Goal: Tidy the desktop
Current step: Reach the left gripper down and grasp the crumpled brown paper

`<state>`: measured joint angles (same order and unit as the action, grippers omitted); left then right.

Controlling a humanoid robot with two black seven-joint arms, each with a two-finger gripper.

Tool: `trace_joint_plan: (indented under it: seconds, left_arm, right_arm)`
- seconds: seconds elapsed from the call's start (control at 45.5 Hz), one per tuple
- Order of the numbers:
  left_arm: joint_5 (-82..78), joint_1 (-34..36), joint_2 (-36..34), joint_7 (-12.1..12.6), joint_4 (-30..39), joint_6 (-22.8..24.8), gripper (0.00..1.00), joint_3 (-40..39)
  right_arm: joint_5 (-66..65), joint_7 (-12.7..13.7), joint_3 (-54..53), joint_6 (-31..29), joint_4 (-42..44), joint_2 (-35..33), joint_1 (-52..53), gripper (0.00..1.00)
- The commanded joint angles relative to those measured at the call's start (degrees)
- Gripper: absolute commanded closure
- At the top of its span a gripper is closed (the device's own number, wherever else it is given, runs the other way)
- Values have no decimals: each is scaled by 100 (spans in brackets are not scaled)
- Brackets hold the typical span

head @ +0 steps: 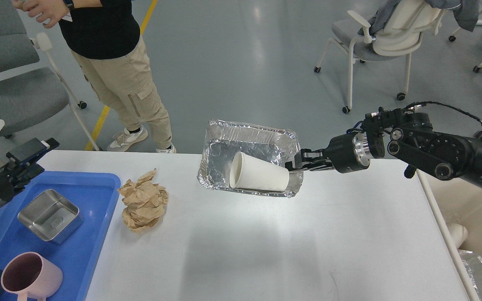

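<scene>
Right gripper [294,164] clamps the foil tray [224,142], paper cup [257,177] inside, above the desktop [308,242]. Left gripper [32,151], far left of the tray: fingers open and empty.

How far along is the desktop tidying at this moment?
Done: steel tin and pink mug sit in the blue tray. In hand: the right tool holds the foil tray, paper cup inside, above the desktop. Left: the crumpled brown paper.
</scene>
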<state>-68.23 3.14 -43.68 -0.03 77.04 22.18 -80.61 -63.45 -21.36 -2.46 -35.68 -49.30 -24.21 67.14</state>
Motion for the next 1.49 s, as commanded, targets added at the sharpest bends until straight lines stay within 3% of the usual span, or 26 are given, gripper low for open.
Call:
trace_joint_plan:
  seconds: [0.0, 0.242, 0.351, 0.461, 0.637, 1.054, 1.252, 1.384, 1.471]
  left_arm:
    - [459, -630, -88, -15, 118, -56, 3, -647]
    - [1092, -1579, -571, 64, 171, -39, 3, -1510]
    - [1618, -2106, -1221, 292, 162, -48, 3, -1580]
    - [1971, -2563, -1801, 232, 171, -21, 3, -1721]
    - [1980, -2581, -1899, 64, 197, 145, 3, -1862]
    - [1857, -2625, -2154, 64, 355, 102, 3, -1774]
    - [813, -2126, -2110, -59, 320, 181, 3, -1274]
    - [-435, -949, -2092, -445, 232, 251, 3, -237]
    - [-1314, -96, -2040, -569, 66, 286, 3, 518]
  right_arm:
    - [0, 0, 0, 0, 17, 4, -8, 100]
    - [0, 0, 9, -9, 17, -48, -43, 100]
    - [0, 0, 35, -9, 8, -66, -43, 100]
    - [8, 0, 96, -9, 8, -75, -34, 100]
    - [0, 0, 96, 8, 8, -31, -34, 100]
    - [8, 0, 96, 0, -1, -66, -34, 100]
    - [17, 0, 96, 0, -10, -101, -17, 100]
    - [17, 0, 96, 0, -27, -101, 18, 100]
    - [17, 0, 88, 0, -27, -101, 18, 100]
